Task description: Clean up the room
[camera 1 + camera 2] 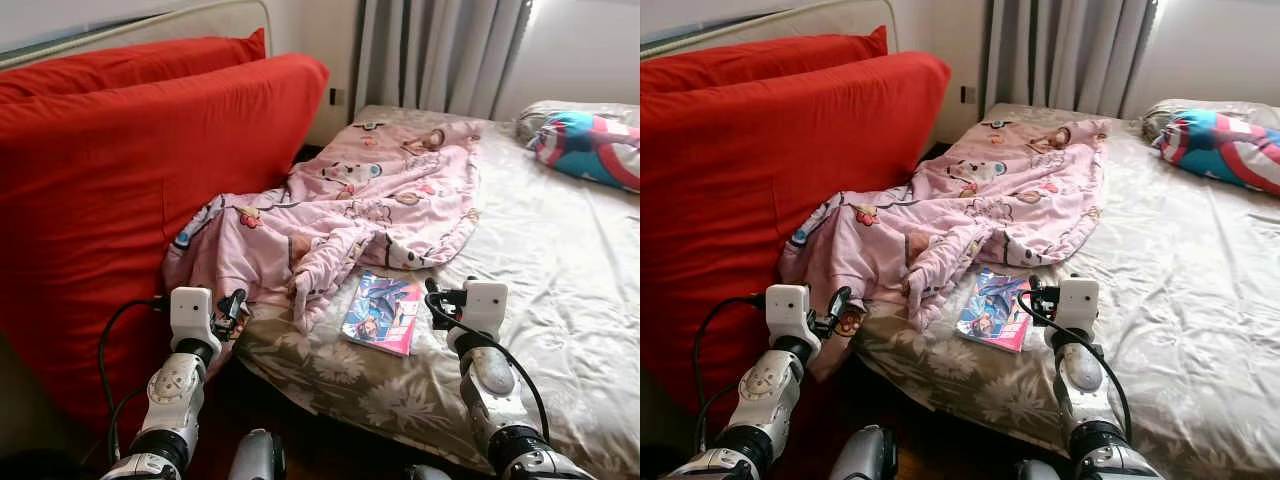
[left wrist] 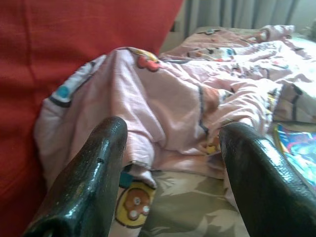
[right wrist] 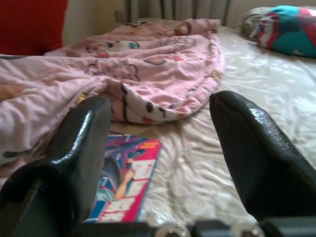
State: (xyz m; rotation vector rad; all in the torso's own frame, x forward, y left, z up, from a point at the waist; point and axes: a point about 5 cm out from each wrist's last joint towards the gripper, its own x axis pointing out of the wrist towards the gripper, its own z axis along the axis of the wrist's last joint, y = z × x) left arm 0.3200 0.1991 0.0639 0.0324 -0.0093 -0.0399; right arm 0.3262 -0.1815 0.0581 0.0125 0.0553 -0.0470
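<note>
A pink cartoon-print blanket (image 1: 370, 200) lies crumpled across the bed's left side, one end hanging over the near corner. A colourful comic book (image 1: 381, 312) lies flat on the bed just in front of it. My left gripper (image 1: 235, 305) is open at the bed's near left corner, beside the hanging blanket end (image 2: 163, 118). My right gripper (image 1: 440, 293) is open, held well above the sheet just right of the book (image 3: 126, 180). Nothing is between either pair of fingers.
Two big red cushions (image 1: 110, 190) lean at left, touching the blanket. The bed (image 1: 560, 270) has a beige flowered sheet. A blue, red and white pillow (image 1: 590, 145) lies at the far right. Grey curtains (image 1: 440, 55) hang behind.
</note>
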